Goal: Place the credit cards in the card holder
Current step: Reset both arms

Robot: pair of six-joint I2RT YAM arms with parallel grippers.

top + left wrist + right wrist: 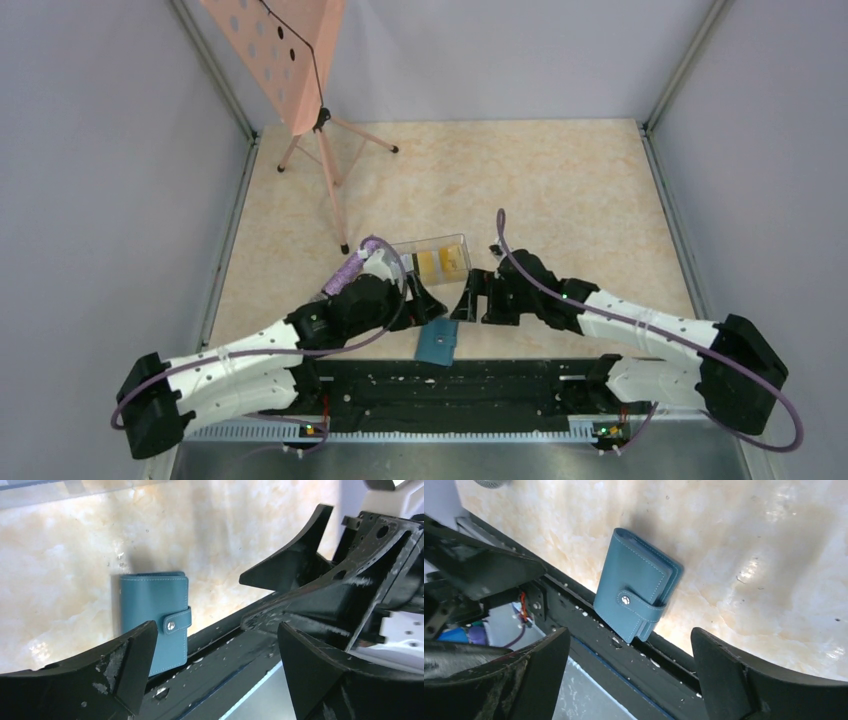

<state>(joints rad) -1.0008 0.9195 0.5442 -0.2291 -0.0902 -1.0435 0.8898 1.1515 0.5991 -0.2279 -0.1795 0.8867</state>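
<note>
We are recording the left gripper (215,680) and right gripper (631,677) hanging wide open and empty over the snapped-shut card holder (437,344), which is lying at the near edge of the table (560,190). The credit cards (441,261) are sitting in a clear box (404,250).

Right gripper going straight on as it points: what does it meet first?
Probably the card holder, snapped shut, lying centred ahead of the open right gripper, its near end at the black base rail. Depth is unclear.
</note>
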